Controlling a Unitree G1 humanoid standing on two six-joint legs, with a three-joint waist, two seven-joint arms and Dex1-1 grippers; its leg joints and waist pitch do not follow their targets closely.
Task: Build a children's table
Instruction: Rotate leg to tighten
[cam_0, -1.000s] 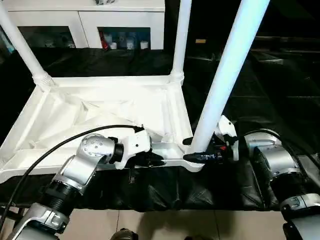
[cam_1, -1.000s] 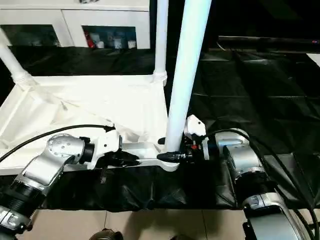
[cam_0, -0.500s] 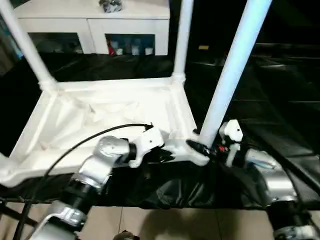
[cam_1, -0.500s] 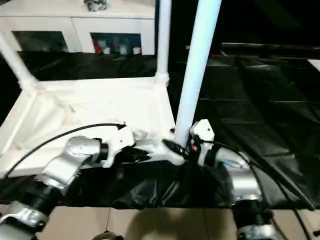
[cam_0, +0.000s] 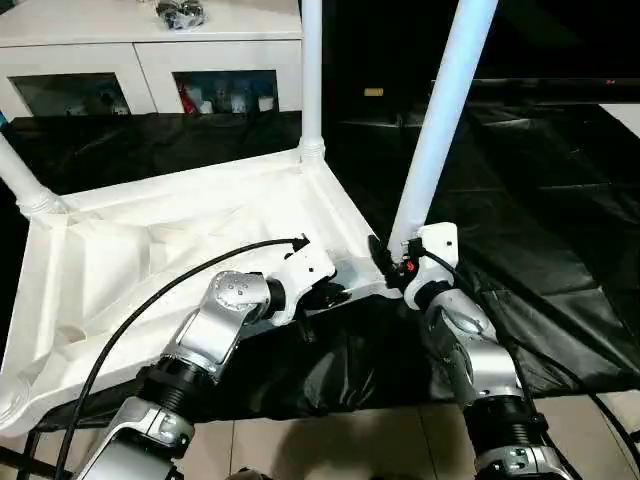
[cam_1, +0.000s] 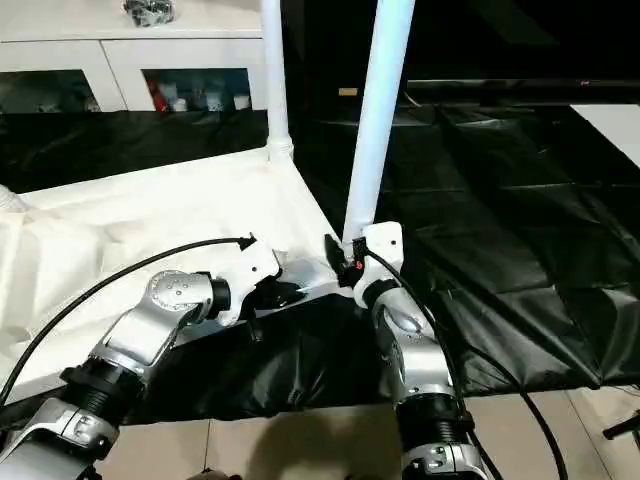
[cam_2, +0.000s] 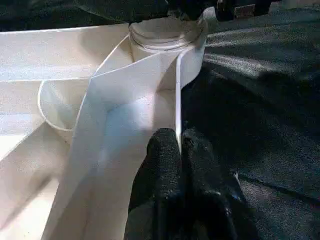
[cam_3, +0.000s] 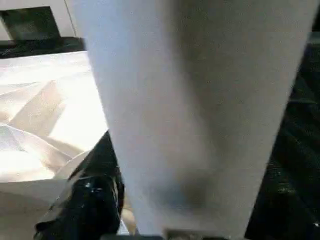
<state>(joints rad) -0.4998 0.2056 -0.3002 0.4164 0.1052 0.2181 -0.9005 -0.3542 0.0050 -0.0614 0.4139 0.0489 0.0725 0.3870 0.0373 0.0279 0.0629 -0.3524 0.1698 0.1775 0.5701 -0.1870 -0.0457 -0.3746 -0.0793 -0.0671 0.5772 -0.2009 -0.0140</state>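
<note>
A: Changed since a second back?

B: Plenty. Tabletop swung round on the black cloth: far edge then ran level with the cabinet front, now slants away from it.

A: Still upside down?

B: Yes, ribs up. Two far legs upright in their corners as before.

A: And the near leg?

B: Foot at the near right corner socket, shaft leaning right toward the top, much as earlier.

A: Left claw?

B: Same job as before. Clamped tight on the thin near rim, just beside that corner socket.

A: Right claw?

B: Still at the leg's foot, touching it. Came in level from the right a second ago; now reaches in about level from the near side, forearm swung round in front of it. Squeezing the leg or merely against it, cannot tell.
</note>
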